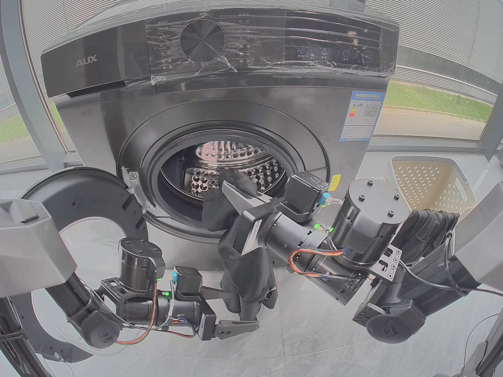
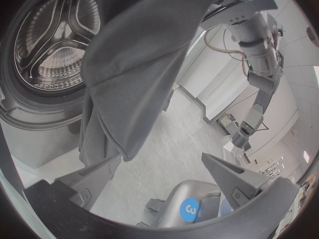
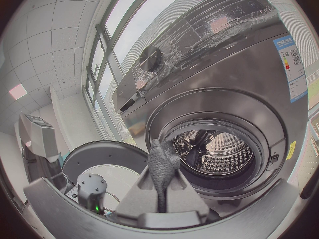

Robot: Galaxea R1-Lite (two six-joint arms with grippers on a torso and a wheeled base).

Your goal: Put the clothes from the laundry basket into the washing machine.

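Observation:
A dark grey garment [image 1: 246,268] hangs in front of the washing machine's open drum [image 1: 230,163]. My right gripper [image 1: 226,186] is shut on its top, just outside the drum's mouth. In the right wrist view a tuft of the garment [image 3: 161,160] sticks up from between the shut fingers of the right gripper [image 3: 162,178], with the drum [image 3: 216,153] beyond. My left gripper [image 1: 243,309] is low near the floor, open, at the garment's lower end. The left wrist view shows the left gripper [image 2: 159,156] with its fingers apart; the garment's [image 2: 133,77] hem hangs by one fingertip [image 2: 114,160].
The round door [image 1: 78,210] is swung wide open to the left of the drum. A cream laundry basket [image 1: 429,184] stands on the floor at the right, partly behind my right arm. Pale floor tiles [image 1: 314,336] lie before the machine.

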